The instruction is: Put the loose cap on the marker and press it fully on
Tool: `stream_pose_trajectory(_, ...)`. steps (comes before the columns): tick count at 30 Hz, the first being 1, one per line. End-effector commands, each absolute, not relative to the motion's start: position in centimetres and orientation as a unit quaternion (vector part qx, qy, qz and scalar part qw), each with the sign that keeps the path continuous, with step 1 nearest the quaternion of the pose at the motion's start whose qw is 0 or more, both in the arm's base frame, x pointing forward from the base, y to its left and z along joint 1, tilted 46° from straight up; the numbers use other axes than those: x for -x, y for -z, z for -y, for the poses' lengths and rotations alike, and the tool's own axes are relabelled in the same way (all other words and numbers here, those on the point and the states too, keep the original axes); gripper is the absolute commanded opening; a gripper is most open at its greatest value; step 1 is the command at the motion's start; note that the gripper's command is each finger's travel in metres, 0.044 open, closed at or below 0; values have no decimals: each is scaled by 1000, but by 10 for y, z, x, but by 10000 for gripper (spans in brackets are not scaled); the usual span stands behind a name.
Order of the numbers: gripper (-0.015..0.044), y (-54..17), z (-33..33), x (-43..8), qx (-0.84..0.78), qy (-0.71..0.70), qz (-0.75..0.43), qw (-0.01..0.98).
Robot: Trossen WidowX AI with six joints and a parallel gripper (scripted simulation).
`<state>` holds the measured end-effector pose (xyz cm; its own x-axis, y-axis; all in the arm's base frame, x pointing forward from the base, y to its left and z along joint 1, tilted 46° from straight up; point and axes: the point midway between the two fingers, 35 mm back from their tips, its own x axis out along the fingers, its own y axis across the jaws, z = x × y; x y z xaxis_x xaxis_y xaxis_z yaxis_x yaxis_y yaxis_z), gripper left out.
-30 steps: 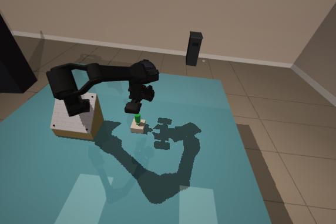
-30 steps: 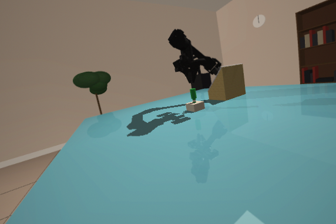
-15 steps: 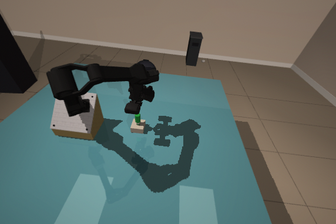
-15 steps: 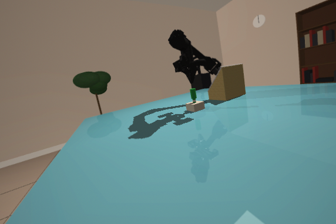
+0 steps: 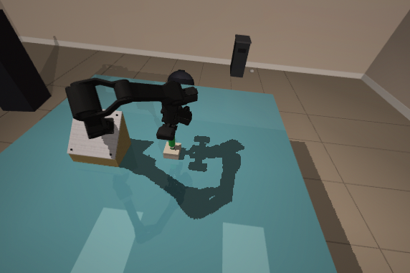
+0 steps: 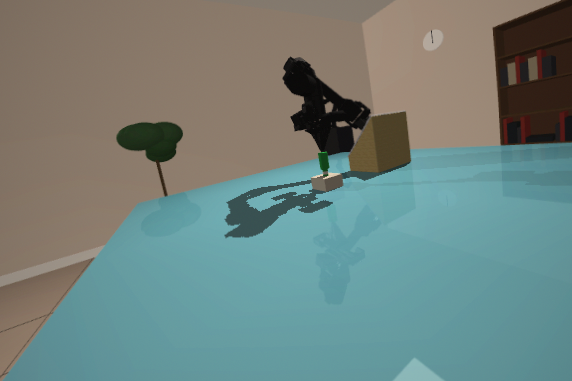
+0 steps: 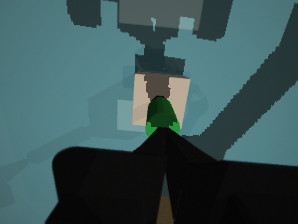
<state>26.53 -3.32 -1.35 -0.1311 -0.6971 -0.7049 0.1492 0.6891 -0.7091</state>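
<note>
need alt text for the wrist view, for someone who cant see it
Seen from the wrist, the black claw is shut with its tips together right at the top of a green cap, holding nothing. The cap sits over a beige holder block on a teal table, with dark arm shadows falling around the block.

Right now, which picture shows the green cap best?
The exterior view: the green cap stands in plain sight from the side, above the holder block. The wrist view shows it from above, partly behind the shut claw. In the top view it is tiny, under the claw.
</note>
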Motion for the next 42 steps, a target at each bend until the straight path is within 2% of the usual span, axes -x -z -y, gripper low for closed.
stream_pose_trajectory(1,0,17,37,-264,207,337,-672,626)
stream_pose_trajectory(17,0,22,40,-266,204,336,-670,629)
stream_pose_trajectory(23,0,-32,-15,-276,204,334,-672,629)
stream_pose_trajectory(27,0,-39,-22,-276,204,335,-672,628)
stream_pose_trajectory(42,394,-39,-22,-276,204,335,-672,628)
